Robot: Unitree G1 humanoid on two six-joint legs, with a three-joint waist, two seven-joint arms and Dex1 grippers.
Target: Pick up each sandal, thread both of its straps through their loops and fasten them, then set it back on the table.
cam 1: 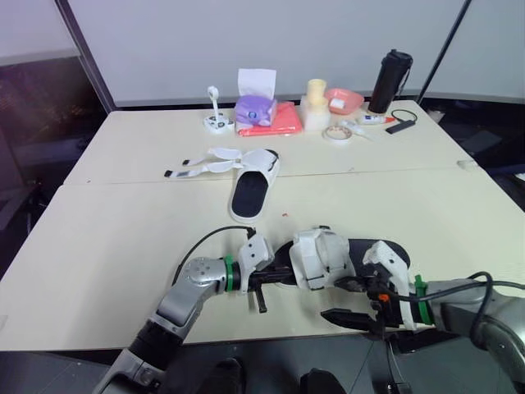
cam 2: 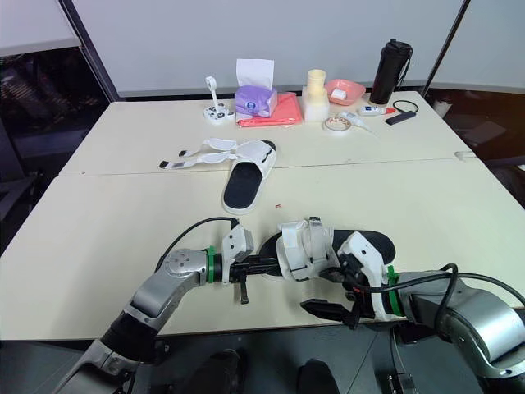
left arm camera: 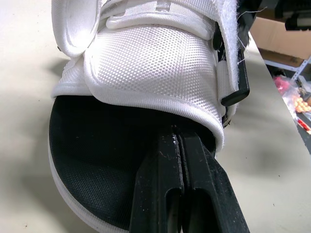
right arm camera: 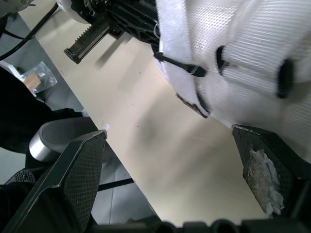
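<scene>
A: Surface first?

B: Two pale cream tables (cam 1: 123,238) pushed together, with a seam running across. A light panelled wall (cam 1: 246,41) stands behind and dark glass to the left. The far end is cluttered: a purple tissue box (cam 1: 254,108) on a red cloth (cam 1: 285,121), a pink bowl (cam 1: 344,100), a tape roll (cam 1: 336,134) and a black bottle (cam 1: 390,80).

A: Sandals?

B: The far sandal (cam 1: 253,189) lies mid-table, across the seam. Its straps (cam 1: 205,164) are undone and splayed to the robot's left. The near sandal (cam 1: 324,256) sits at the front edge between the two claws, white upper over a black insole (left arm camera: 107,160). I cannot tell whether it rests on the table or is lifted.

A: Left claw?

B: The left claw (left arm camera: 177,133) has its fingers pressed together with barely a slit between them. They lie along the insole, and the tips run in under the hem of the upper (left arm camera: 150,68). Whether they pinch anything there is hidden.

A: Right claw?

B: The right claw (right arm camera: 170,160) is spread wide and grips nothing. One finger (right arm camera: 262,165) sits just beside the strapped side of the upper, with white fluff on its pad. The other finger is well clear, over the table's front edge.
</scene>
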